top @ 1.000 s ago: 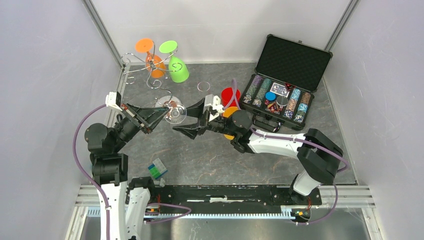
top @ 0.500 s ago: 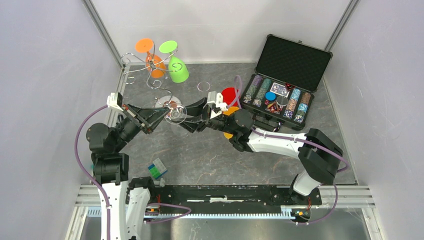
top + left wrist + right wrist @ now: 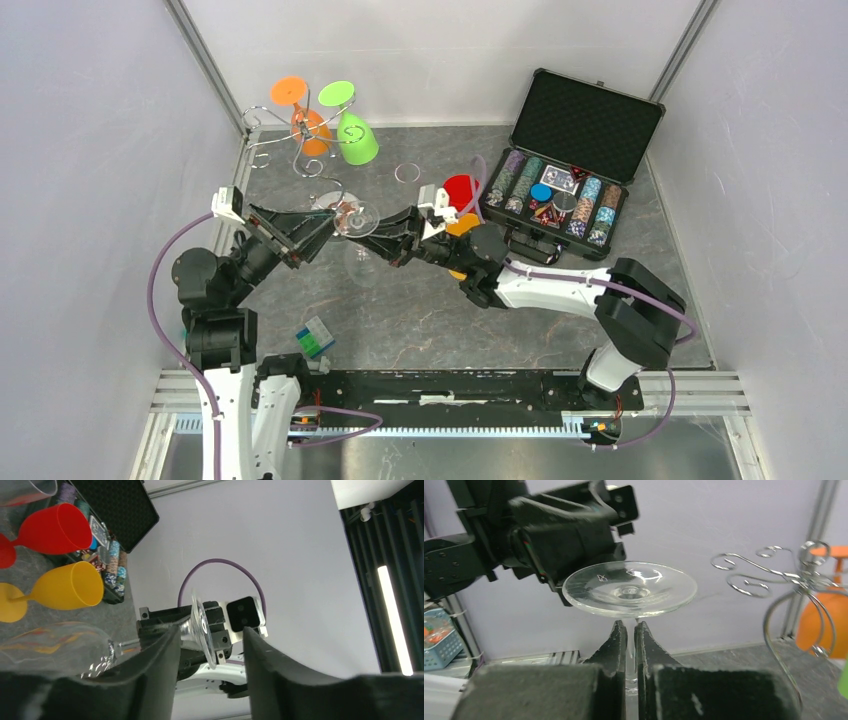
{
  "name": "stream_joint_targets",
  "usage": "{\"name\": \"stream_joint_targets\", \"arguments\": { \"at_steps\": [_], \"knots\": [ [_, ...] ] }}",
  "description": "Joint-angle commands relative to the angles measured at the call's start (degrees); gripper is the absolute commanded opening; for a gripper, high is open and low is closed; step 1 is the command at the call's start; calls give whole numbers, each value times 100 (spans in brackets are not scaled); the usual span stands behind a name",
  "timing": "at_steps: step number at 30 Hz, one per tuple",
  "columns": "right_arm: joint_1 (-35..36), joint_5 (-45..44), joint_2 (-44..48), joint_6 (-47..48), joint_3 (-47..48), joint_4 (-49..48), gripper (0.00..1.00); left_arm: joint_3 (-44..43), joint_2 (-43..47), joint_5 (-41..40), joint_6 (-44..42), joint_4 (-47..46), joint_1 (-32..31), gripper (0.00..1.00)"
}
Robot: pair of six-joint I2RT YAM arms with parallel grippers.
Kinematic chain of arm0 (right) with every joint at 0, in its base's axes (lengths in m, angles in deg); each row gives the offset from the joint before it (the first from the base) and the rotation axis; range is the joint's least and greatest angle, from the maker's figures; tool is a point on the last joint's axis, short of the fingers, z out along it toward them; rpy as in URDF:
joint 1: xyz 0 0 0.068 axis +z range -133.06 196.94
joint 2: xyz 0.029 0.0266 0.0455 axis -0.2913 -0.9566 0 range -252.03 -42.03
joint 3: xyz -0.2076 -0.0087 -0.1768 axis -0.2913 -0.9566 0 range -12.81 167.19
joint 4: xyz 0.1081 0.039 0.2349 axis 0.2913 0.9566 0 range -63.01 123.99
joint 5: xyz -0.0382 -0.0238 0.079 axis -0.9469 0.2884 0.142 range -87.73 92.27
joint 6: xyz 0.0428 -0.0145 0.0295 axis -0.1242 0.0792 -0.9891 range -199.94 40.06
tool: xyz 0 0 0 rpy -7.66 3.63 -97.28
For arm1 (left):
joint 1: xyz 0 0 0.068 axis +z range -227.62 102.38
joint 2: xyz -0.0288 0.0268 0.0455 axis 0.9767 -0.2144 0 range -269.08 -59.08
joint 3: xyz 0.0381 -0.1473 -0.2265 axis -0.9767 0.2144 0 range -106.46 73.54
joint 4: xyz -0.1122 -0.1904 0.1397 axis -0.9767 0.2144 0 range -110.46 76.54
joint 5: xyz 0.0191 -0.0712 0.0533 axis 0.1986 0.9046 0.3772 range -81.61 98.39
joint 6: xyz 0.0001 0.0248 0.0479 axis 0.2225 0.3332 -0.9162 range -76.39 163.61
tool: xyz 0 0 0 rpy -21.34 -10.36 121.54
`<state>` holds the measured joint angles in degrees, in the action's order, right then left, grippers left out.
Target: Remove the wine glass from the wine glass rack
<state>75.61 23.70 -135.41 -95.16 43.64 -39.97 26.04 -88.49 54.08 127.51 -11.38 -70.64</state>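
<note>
The clear wine glass (image 3: 356,222) hangs in the air between my two arms, off the silver wire wine glass rack (image 3: 300,150). My right gripper (image 3: 631,632) is shut on its thin stem, just under the round foot (image 3: 630,590). My left gripper (image 3: 210,650) stands open around the foot (image 3: 202,630), which is seen edge-on close to the left finger, with a gap to the right finger (image 3: 272,672). The bowl (image 3: 55,650) lies to the left in the left wrist view. The rack (image 3: 784,580) shows at the right of the right wrist view.
An orange glass (image 3: 300,112) and a green glass (image 3: 348,125) hang on the rack. A red glass (image 3: 460,190) and a yellow glass (image 3: 62,587) stand beside the open poker chip case (image 3: 565,170). A small coloured cube (image 3: 315,338) sits near the left arm's base.
My right gripper has moved up a little and shut on the stem. My left gripper, shut on the foot before, has opened. The glass has shifted slightly toward the far side.
</note>
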Motion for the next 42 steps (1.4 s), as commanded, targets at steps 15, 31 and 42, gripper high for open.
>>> {"name": "stream_joint_targets", "arguments": {
  "at_steps": [15, 31, 42],
  "knots": [
    [-21, -4794, 2166, -2026, -2402, -2929, 0, 684, 326, 195, -1323, 507, -70, 100],
    [52, -5598, 1871, -3247, -2114, -2699, 0, 727, -365, -51, -1141, -467, -1227, 97],
    [45, -5645, 1540, -3357, -1819, -2744, 0, 1241, -656, -604, 265, -2484, -2063, 78]
  ]
}}
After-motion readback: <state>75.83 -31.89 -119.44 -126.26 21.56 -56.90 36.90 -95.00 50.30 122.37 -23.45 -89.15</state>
